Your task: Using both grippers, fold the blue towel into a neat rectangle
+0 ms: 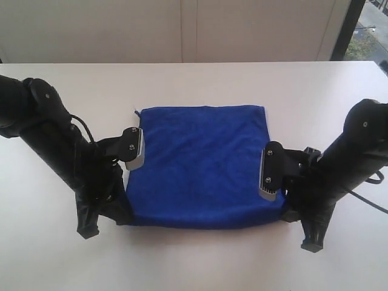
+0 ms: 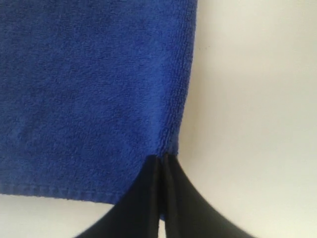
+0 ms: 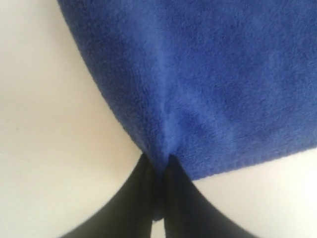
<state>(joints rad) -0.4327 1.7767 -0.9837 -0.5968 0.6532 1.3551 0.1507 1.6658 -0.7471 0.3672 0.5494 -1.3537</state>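
Exterior view, fleecy squarish blue towel [image 1: 203, 167]

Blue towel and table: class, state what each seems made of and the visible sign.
Blue towel: fleecy cloth, probably microfibre; matte, fine nap, stitched hem. Table: hard smooth white surface, possibly laminate; even, faint sheen, no grain.

We note towel [image 1: 203, 163]: deep royal blue, plain, no pattern, hem same blue. Table [image 1: 194, 85]: plain white. Left gripper [image 2: 163, 159], right gripper [image 3: 158, 161]: both black. We see left arm [image 1: 54, 139], right arm [image 1: 348, 163]: black. Left cap [image 1: 136, 151], right cap [image 1: 267, 176]: pale grey. Wall [image 1: 121, 30]: off-white.
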